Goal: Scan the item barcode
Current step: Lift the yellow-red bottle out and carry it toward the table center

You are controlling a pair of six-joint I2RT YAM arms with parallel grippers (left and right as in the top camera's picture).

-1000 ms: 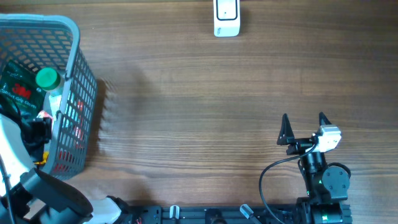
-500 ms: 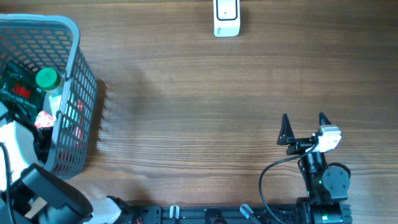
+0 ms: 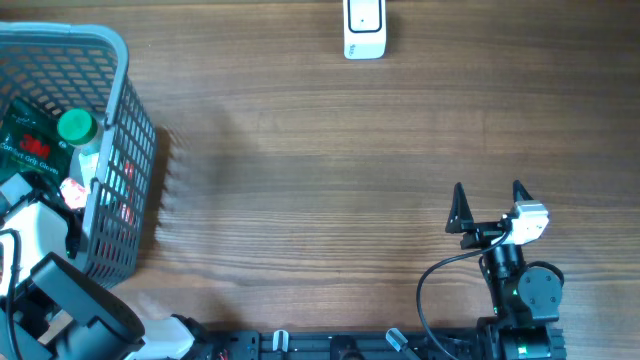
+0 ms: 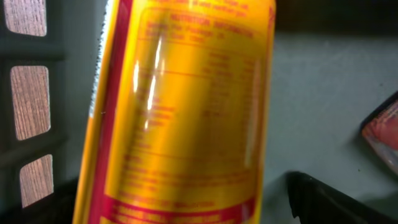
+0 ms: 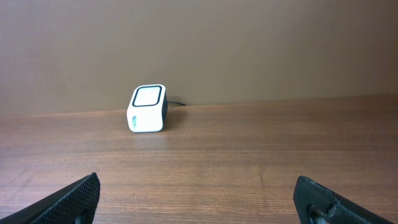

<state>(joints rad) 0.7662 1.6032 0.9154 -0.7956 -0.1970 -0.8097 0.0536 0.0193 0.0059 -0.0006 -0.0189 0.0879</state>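
Observation:
A yellow can-shaped item with red bands and fine print fills the left wrist view, blurred and very close. My left gripper is down inside the grey basket, open, with a dark finger on each side of the item. A gap shows between the item and the right finger. No barcode is readable. The white scanner stands at the table's far edge, also in the right wrist view as the scanner. My right gripper rests open and empty at the near right.
In the basket lie a green-capped bottle, a dark green packet and a pink-red wrapper. The basket's slotted wall rises just left of the item. Bare wooden table lies between basket and scanner.
My left arm has shifted inside the basket toward its near end, its white wrist now covering more of the contents. The right arm has not moved.

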